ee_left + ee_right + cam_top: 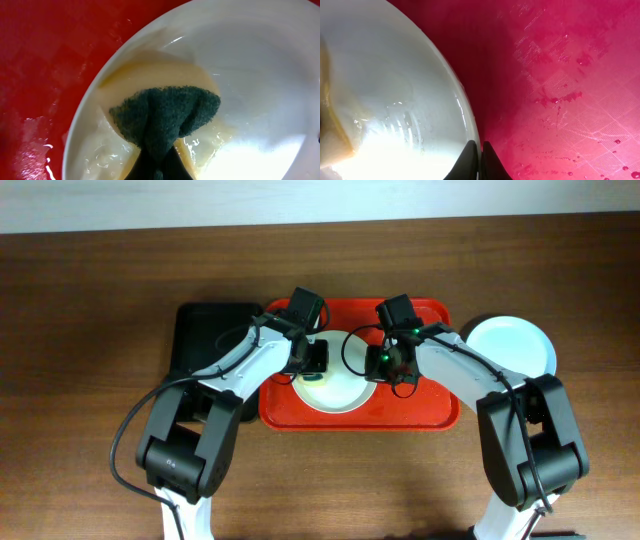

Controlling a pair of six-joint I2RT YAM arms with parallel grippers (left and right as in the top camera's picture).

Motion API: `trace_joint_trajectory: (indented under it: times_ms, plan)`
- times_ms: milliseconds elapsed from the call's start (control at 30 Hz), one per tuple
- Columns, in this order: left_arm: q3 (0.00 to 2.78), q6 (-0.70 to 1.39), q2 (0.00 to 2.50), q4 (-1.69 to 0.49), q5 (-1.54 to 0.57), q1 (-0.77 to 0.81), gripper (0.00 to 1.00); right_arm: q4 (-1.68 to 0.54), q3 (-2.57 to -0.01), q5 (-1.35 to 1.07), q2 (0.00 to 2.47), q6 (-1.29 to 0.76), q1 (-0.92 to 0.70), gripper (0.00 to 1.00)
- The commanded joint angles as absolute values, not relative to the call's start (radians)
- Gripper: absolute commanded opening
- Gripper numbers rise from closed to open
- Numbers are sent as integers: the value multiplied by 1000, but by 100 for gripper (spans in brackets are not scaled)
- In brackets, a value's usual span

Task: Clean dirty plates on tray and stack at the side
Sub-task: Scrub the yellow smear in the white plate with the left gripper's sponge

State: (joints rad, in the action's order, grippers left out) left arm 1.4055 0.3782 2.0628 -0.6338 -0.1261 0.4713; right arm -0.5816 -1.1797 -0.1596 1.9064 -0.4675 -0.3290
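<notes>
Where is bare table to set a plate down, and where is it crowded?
Bare wood: behind the red tray and black tray, left of the black tray, and in front between the arms. Crowded: mid-tray, left gripper and right gripper over the white plate; another white plate sits right of the tray.

No legible text or markings

One plate [338, 393] on the tray [425, 413], another plate [512, 345] just right of it, a smaller tray [205, 330] left.
</notes>
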Motion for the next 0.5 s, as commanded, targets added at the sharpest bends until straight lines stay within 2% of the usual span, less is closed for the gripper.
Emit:
trace_joint_trajectory:
  times_ms: [0,267,467]
  plan:
    - [1392,366,2134,-645,-305,493,0,-583,-1165,-165,1921,-467,-336,4]
    - [1392,328,2134,-627,-554,542,0,-586,-1165,-165,1921,-467,-336,4]
    - [1443,274,2067,-625,-550,487,0,-587,-1165,-165,1921,-452,-336,4]
